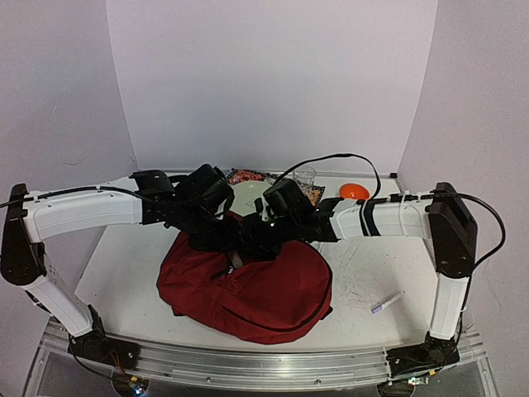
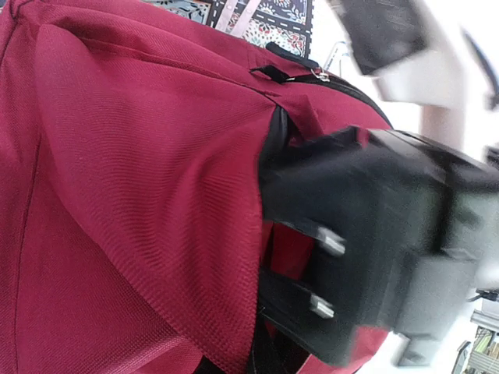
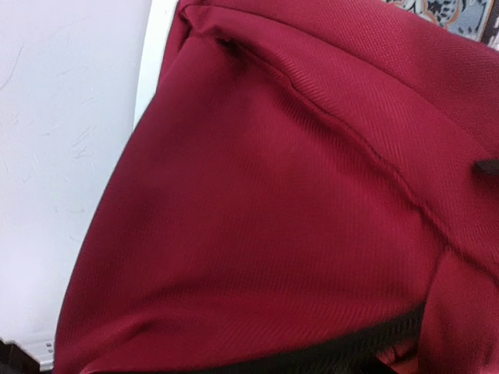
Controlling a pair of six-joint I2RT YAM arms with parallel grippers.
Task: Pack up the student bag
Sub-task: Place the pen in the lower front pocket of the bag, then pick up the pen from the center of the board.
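The student bag (image 1: 248,285), a floppy dark-red backpack, lies at the near middle of the table. Both arms meet at its far top edge. My left gripper (image 1: 220,236) is down on the bag's top and shut on the fabric. In the left wrist view its own fingers are buried under the bag's cloth (image 2: 140,195). That view also shows my right gripper (image 2: 271,261): its two black fingers (image 2: 300,231) stand apart at the bag's opening, with red cloth showing between them. The right wrist view is filled by red fabric (image 3: 296,218), which hides that gripper's fingers.
Behind the bag are a white plate (image 1: 250,197), a patterned placemat (image 1: 245,176), a clear cup (image 1: 305,176) and an orange bowl (image 1: 354,191). A pen (image 1: 387,303) lies on the table right of the bag. White walls close in the back and sides.
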